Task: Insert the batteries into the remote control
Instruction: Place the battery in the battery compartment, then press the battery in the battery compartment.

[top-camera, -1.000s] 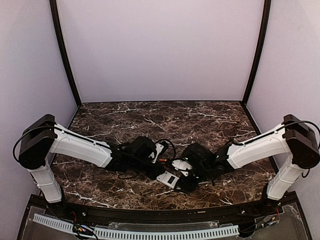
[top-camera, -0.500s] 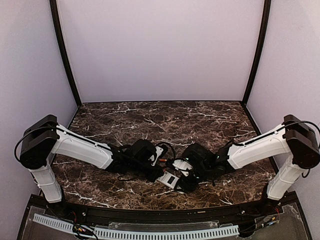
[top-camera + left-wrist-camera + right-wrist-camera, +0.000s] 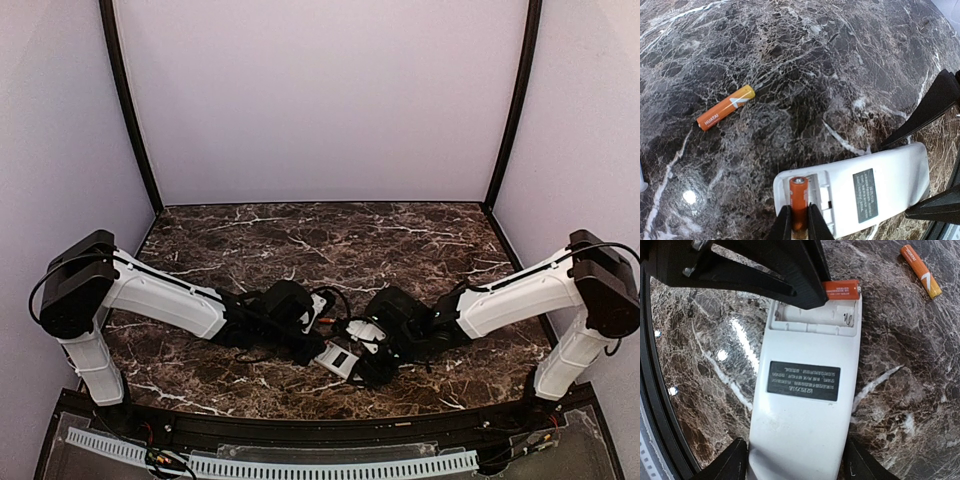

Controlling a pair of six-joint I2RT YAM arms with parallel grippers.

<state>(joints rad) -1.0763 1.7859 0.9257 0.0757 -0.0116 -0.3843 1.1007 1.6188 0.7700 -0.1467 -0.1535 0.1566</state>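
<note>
The white remote control [image 3: 805, 390] lies back up, its battery bay [image 3: 815, 315] open; it also shows in the left wrist view [image 3: 865, 187] and the top view [image 3: 338, 358]. My right gripper [image 3: 795, 460] is shut on the remote's near end. My left gripper [image 3: 799, 222] is shut on an orange battery [image 3: 799, 200] and holds it in the open bay, at its outer slot. In the right wrist view that battery [image 3: 841, 289] shows at the bay's far edge under the left fingers [image 3: 770, 270]. The second battery [image 3: 725, 107] lies loose on the marble, also in the right wrist view [image 3: 921, 271].
The dark marble table top [image 3: 330, 240] is walled by lilac panels. The black front rail [image 3: 660, 390] runs close by the remote. Both arms meet at the table's near middle.
The left gripper has edged slightly right and nearer to the remote. The right arm and remote have barely moved.
</note>
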